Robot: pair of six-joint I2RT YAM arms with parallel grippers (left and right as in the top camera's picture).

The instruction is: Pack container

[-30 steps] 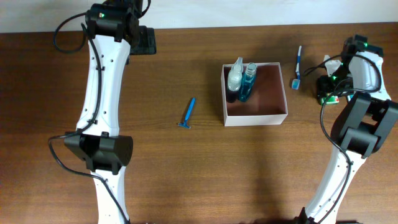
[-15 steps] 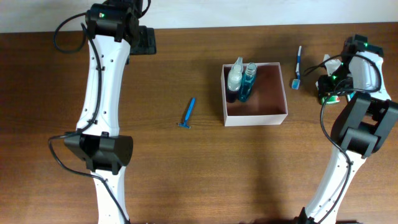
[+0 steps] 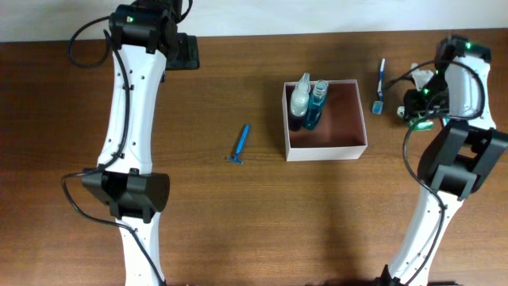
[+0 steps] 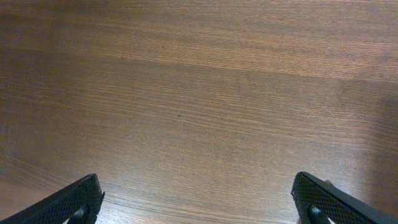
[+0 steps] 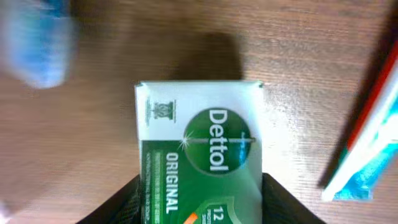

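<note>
Square shallow container (image 3: 341, 119), thin white walls, reddish-brown inside; left gripper (image 4: 199, 202) wide; right gripper (image 5: 202, 202) clasping green packet (image 5: 199, 137)

The container (image 3: 341, 119) has bare floor across its right part, while two bottles (image 3: 308, 102) fill its left part. The toothbrush (image 3: 380, 86) lies just beyond its right wall, between it and the right gripper (image 3: 418, 107). That gripper's jaws hug the packet (image 5: 199, 149), with a blurred blue thing (image 5: 37, 43) on one side and a red-and-white item (image 5: 367, 137) close on the other. The table (image 3: 238, 222) shows bare wood under the left gripper (image 4: 199, 205), whose jaws stand wide, and the razor (image 3: 238, 145) lies alone between the left arm and the container.
</note>
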